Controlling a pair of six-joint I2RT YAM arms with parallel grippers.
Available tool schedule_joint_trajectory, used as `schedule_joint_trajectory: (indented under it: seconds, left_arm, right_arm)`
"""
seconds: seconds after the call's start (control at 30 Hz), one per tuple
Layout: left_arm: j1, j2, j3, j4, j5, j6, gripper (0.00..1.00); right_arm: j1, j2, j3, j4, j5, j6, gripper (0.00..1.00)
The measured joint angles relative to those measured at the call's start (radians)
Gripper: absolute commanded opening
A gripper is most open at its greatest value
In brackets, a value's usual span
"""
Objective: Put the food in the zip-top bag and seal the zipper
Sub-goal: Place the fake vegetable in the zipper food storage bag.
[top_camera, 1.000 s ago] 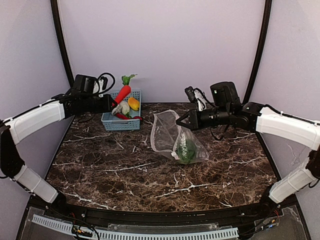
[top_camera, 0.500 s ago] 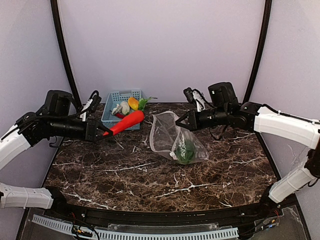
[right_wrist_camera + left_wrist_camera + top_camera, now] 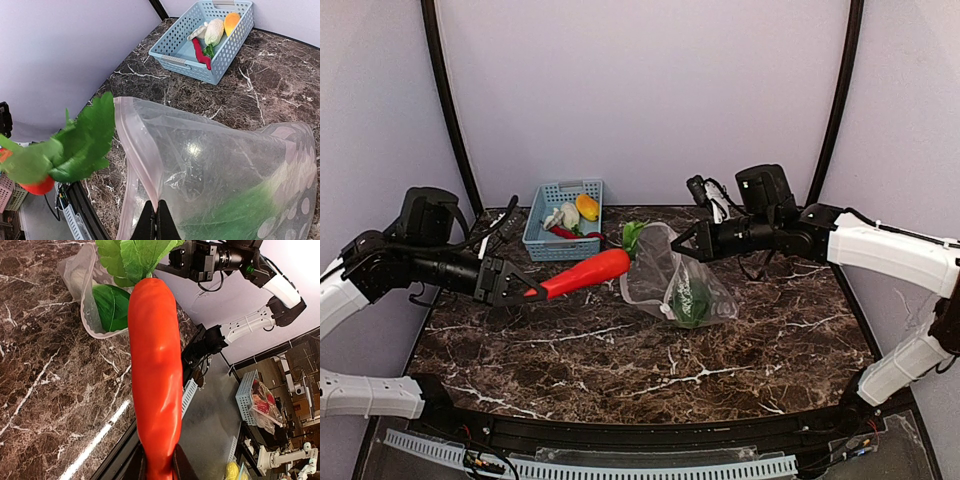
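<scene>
Near bag [image 3: 648, 272] mouth: left claw [image 3: 529, 292] pinches carrot [image 3: 582, 274], right claw [image 3: 679, 250] pinches bag rim.

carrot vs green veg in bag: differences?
Colour: the carrot is red-orange, leafy-topped; the green vegetable is all green.
Place: the carrot is outside the zip-top bag, leaves near its mouth; the green vegetable lies inside.
Support: the left fingers hold the carrot aloft; nothing grips the green vegetable.
Both: toy food.

glossy red carrot [image 3: 155, 370], clear plastic bag [image 3: 215, 165], veined marble-look table [image 3: 620, 360]
</scene>
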Motion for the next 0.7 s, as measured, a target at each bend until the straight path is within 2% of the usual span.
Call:
schedule_joint_trajectory:
  seconds: [0.33, 0.7]
  left_arm:
    - [-0.047, 0.152, 0.008, -0.023, -0.052, -0.007, 0.01]
    - [-0.050, 0.296, 0.009, 0.089, -0.070, -0.072, 0.01]
  right_arm:
    - [0.000, 0.000, 0.000, -0.009, -0.002, 0.000, 0.00]
    - [0.024, 0.000, 0.003, -0.015, -0.002, -0.010, 0.00]
